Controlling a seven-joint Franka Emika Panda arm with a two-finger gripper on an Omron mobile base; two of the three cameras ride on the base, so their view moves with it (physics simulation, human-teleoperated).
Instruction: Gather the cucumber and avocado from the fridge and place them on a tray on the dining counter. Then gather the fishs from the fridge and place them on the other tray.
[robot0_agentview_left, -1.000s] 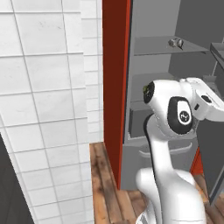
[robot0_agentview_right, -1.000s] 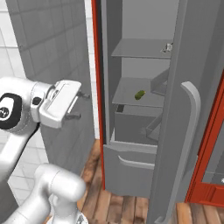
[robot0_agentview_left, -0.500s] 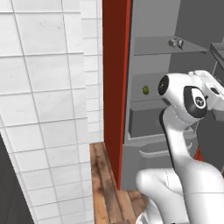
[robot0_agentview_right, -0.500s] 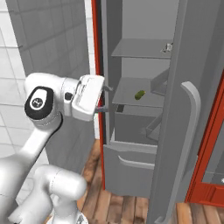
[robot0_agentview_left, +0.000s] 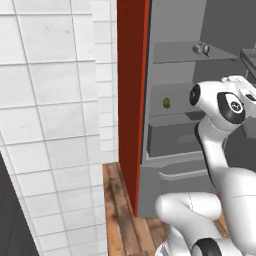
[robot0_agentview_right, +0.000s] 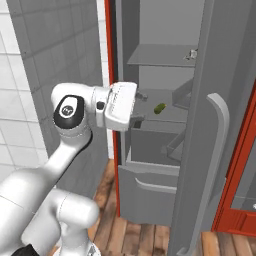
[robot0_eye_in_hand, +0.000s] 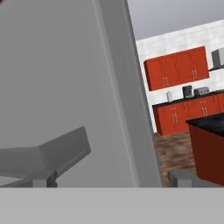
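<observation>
Just beyond the gripper (robot0_agentview_right: 138, 108), the fridge's middle shelf (robot0_agentview_right: 167, 117) carries 1 small green item (robot0_agentview_right: 160, 108); the upper shelf (robot0_agentview_right: 160, 61) above holds 2 small grey objects (robot0_agentview_right: 192, 54).

Arm raised from the base, upper link rising to a bent elbow at about mid-height, forearm slanting up to the wrist. In the right base view the white hand block sits at the end of the wrist, pointing away from the camera; gripper (robot0_agentview_right: 138, 107) juts from its far face, the two dark fingers spread wide apart, nothing between them. In the left base view the dark-capped wrist joint faces the camera.
</observation>
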